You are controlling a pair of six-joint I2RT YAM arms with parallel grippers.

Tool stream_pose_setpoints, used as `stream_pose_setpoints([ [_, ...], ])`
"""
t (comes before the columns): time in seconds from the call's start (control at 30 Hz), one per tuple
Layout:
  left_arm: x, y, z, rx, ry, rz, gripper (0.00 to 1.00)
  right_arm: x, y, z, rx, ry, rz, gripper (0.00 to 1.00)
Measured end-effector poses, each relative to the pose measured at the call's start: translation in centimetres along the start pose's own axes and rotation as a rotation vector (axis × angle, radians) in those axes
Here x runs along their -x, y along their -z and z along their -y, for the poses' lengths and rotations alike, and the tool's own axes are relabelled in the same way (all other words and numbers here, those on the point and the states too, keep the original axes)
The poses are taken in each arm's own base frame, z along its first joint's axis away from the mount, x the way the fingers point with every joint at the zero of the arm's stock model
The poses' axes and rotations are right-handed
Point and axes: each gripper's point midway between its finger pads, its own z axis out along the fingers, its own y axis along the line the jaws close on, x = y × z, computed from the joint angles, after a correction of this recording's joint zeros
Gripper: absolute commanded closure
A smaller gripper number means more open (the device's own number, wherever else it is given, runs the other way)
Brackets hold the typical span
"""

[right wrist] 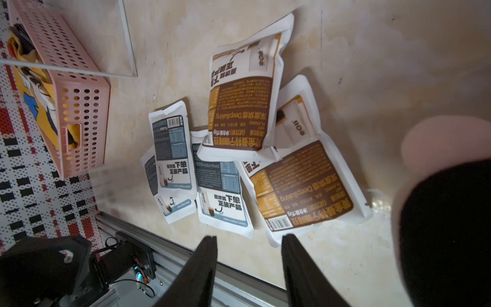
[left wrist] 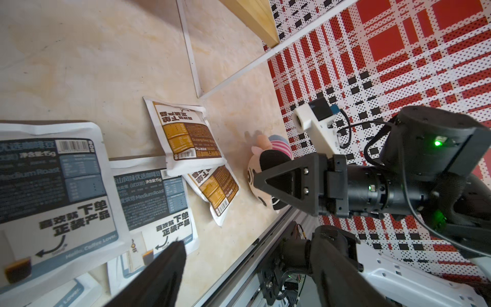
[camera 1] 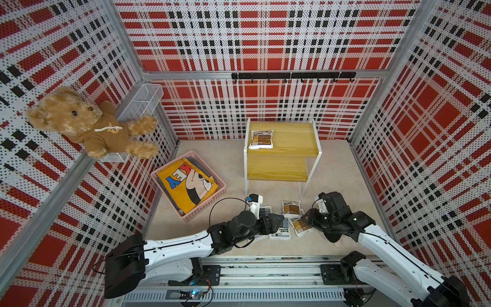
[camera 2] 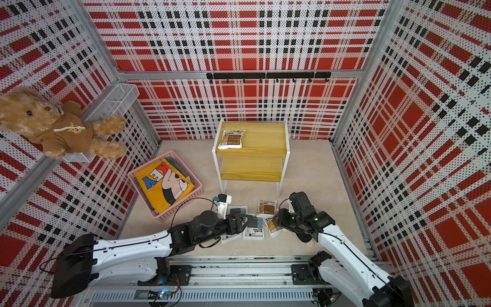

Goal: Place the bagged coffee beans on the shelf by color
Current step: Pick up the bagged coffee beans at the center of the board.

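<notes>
Lower centre: the right gripper [right wrist: 249,236], jaws parted, hovers above a brown-labelled white pouch [right wrist: 305,186], seemingly to lift it. The left gripper [camera 1: 281,223] hovers, jaws wide, over the grey-labelled white pouches [right wrist: 172,143].

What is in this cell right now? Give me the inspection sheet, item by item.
Surface: beige tabletop, faintly mottled.
Job's things: shelf holds one brown pouch on top; two brown pouches and three grey pouches overlap on the tabletop.
Clutter: pink basket with yellow cloth; plush toy by right arm.
Grippers: left gripper open, empty; right gripper open, empty.
Cables: black cable loop at left wrist.
Surroundings: plaid walls, hook rail, teddy bear, wire basket.
</notes>
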Motion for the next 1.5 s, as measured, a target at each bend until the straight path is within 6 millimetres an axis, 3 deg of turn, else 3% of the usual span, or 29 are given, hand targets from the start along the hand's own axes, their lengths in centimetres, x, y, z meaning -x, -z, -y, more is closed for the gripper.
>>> stream_pose_setpoints([
  [0.17,0.3,0.1,-1.4,0.024,0.013,0.001,0.19,1.0,-0.9,0.6,0.011,-0.025,-0.007,0.60],
  [0.6,0.5,0.1,-1.6,0.015,0.017,-0.016,0.19,0.9,-3.5,1.1,0.015,-0.016,-0.073,0.63],
  [1.03,-0.3,-1.1,-3.1,0.059,0.005,-0.060,0.19,1.4,-5.1,1.2,0.015,-0.020,-0.085,0.63],
  [1.5,0.9,-0.7,-3.2,0.053,0.013,-0.040,0.19,2.1,-5.6,0.7,0.042,-0.014,-0.069,0.93],
])
